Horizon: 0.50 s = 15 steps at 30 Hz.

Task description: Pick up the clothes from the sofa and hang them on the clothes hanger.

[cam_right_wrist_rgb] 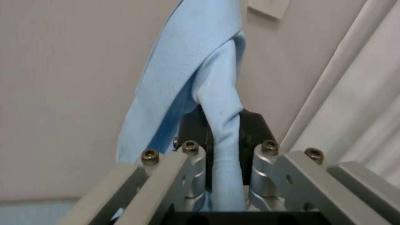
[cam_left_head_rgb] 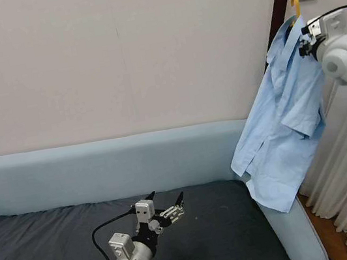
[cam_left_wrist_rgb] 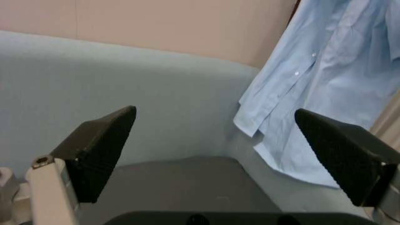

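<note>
The right claw (cam_left_head_rgb: 308,42) was raised above the right end of the sofa (cam_left_head_rgb: 100,168), pinched tight on a fold near the top of the light blue shirt (cam_left_head_rgb: 284,119). The shirt hung down from it beside the dark wooden rack (cam_left_head_rgb: 278,1), with a yellow hanger hook (cam_left_head_rgb: 295,4) poking up above the fabric and the hem dangling over the sofa's right end. The left claw (cam_left_head_rgb: 166,200) hovered low over the dark seat cushion (cam_left_head_rgb: 48,255) near its middle, fingers spread wide and holding nothing.

No readable text, label or number anywhere.
</note>
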Available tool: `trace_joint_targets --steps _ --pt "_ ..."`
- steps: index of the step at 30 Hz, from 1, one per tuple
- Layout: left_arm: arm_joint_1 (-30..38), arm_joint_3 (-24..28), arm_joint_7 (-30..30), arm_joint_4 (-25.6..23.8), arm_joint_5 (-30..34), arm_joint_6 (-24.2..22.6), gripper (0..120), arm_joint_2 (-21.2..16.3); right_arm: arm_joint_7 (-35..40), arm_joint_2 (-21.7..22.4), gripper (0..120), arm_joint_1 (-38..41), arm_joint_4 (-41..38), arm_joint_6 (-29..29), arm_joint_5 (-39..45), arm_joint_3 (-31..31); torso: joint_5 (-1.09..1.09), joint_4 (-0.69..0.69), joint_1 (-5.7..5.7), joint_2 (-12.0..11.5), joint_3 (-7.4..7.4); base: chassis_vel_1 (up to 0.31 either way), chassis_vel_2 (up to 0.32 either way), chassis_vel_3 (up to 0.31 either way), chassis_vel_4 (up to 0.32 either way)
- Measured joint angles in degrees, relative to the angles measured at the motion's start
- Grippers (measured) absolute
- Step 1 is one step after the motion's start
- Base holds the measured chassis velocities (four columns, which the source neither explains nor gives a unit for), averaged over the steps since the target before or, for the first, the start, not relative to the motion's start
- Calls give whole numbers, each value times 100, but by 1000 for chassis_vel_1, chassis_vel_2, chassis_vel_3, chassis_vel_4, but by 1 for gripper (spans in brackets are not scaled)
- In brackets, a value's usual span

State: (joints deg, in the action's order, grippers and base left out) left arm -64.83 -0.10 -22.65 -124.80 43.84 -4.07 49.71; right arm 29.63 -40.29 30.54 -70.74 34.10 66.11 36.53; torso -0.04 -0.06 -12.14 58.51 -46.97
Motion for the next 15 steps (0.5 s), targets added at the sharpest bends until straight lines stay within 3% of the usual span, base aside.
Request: trace_joint_targets --steps 15 --pt "-167 -187 31 -88 23 82 100 -36 -74 -1053 8 983 2083 232 822 207 2 2 0 0 -1 0 0 0 0"
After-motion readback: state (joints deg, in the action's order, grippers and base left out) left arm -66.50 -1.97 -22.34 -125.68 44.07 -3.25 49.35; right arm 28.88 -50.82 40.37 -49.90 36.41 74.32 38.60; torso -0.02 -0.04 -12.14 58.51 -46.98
